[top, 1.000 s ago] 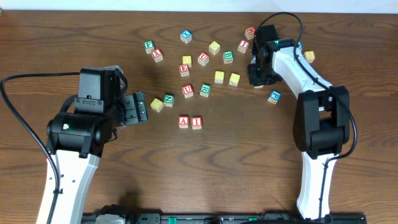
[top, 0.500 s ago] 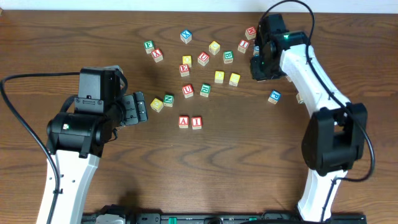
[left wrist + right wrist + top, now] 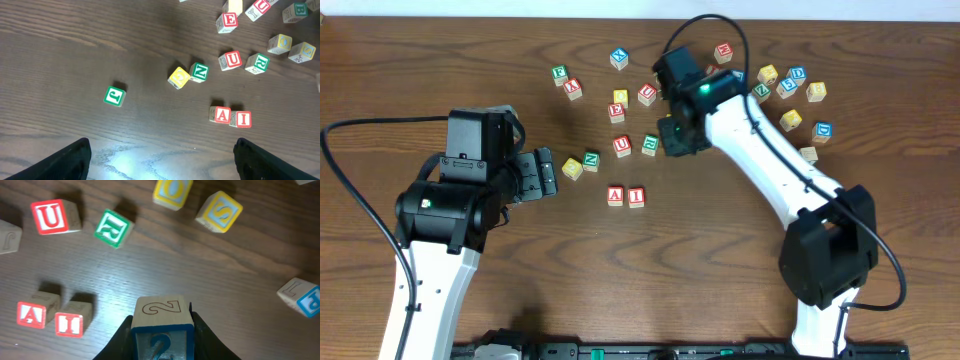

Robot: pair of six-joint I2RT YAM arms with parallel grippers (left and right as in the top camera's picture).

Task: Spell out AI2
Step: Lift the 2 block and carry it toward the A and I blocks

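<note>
Your right gripper (image 3: pixel 161 339) was clamped on the small blue-edged wooden 2 cube (image 3: pixel 161 307), its numeral outlined on top; your left gripper (image 3: pixel 162 162) gaped.

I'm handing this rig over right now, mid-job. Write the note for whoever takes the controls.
Left gripper: open, empty, left of the scattered cubes.
Right gripper: shut on the blue 2 cube, apparently lifted, beyond and right of the word row, near the green R cube.
Red A cube and red I cube: side by side on the table, reading AI.
Done: A and I set in line; 2 in the grip.
Left: set the 2 just right of the I, in line, then release.
</note>
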